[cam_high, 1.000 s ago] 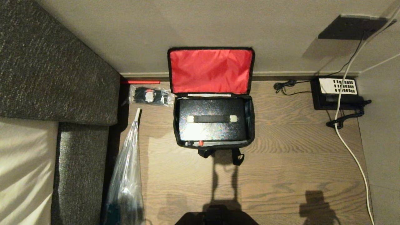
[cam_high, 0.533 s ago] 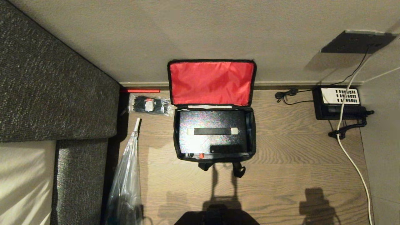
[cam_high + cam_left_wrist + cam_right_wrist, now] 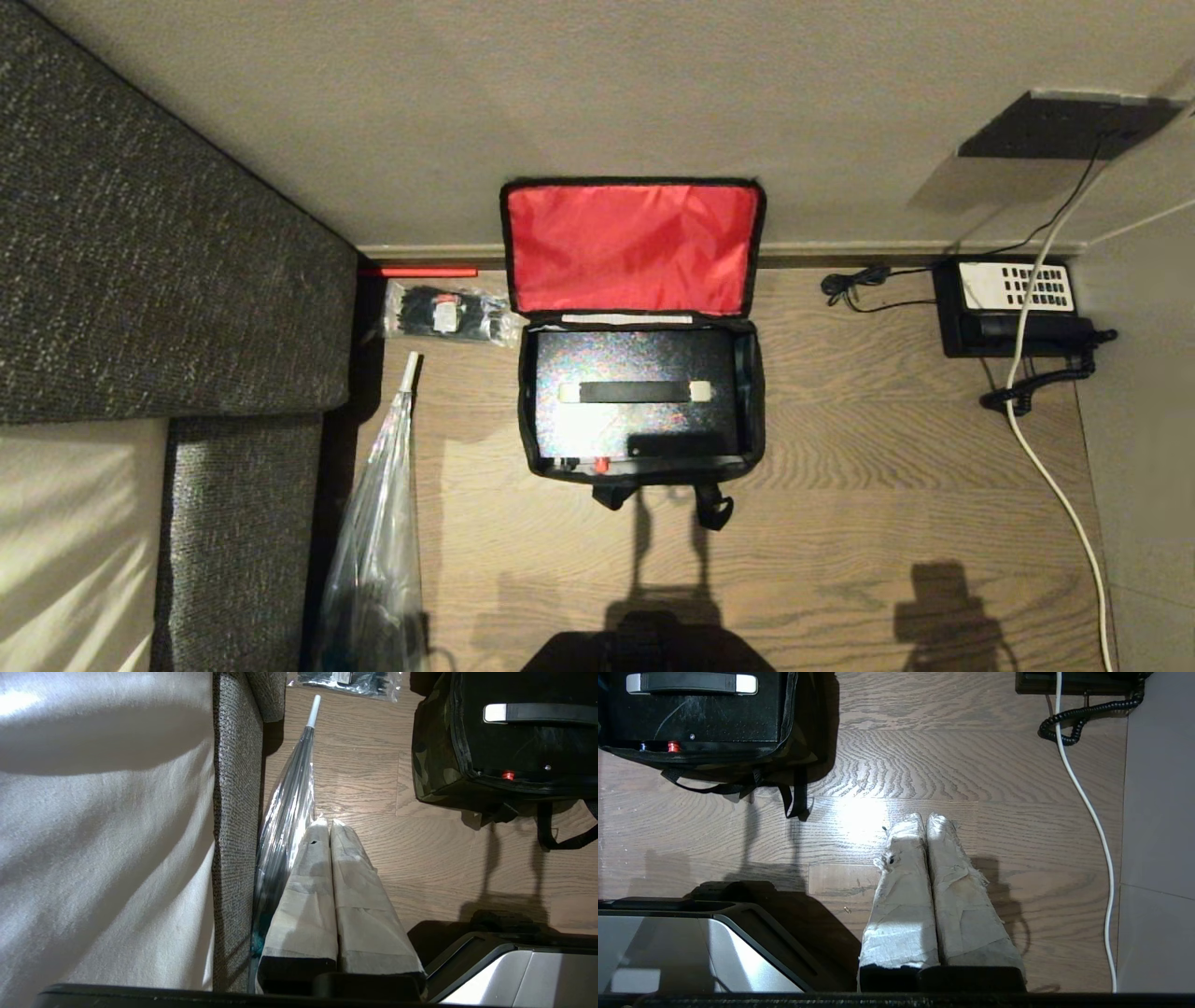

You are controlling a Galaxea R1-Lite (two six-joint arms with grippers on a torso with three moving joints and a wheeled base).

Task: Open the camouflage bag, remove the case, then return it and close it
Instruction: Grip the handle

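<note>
While both grippers [image 3: 329,823] [image 3: 924,819] pressed together: one camouflage bag [image 3: 752,392], one case [image 3: 635,429] inside.

Neither tool appears in the head view. The case [image 3: 630,392] sits inside the camouflage bag [image 3: 752,392], its sides concealed. The clear packet [image 3: 450,313] holds unidentifiable black items. The white cable [image 3: 1055,485] exits the frame's lower edge.

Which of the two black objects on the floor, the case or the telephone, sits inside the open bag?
The case, with its strap handle, lies inside the camouflage bag under the raised red lid. The telephone, with its white keypad, stands apart by the wall.
</note>
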